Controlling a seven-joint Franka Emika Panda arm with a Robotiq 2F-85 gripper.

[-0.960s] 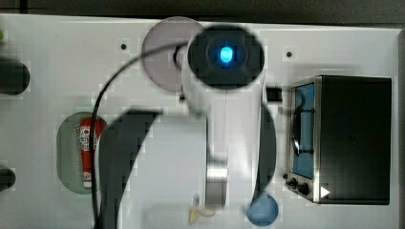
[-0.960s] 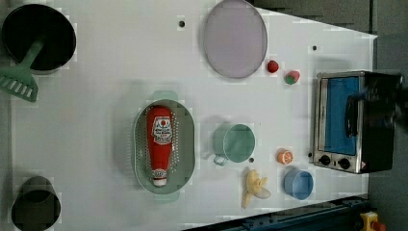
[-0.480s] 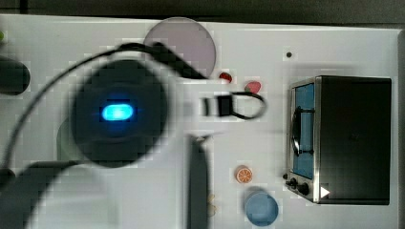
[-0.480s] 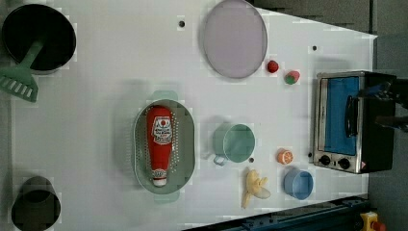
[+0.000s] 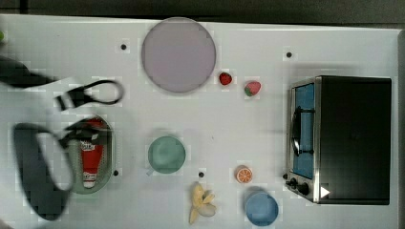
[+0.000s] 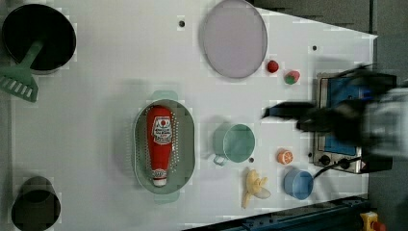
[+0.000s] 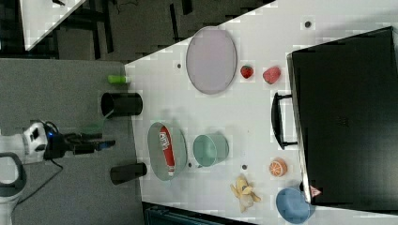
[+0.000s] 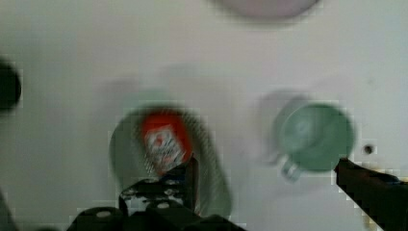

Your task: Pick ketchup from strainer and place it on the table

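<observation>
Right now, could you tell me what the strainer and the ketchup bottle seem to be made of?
The strainer looks like pale green moulded plastic with a matte finish: its bottom shows rows of small holes and it has tab handles at both ends. The ketchup bottle lying in it appears to be red plastic, fairly smooth, with a white printed label and a white cap; glass cannot be ruled out.

The top view is looking straight down on the tabletop (image 5: 239, 124). The left view is looking down too, a little slanted. The right view is standing farther off, also showing the floor. My wrist view is hanging near above the strainer (image 8: 211, 168), which all four are sharing.
</observation>
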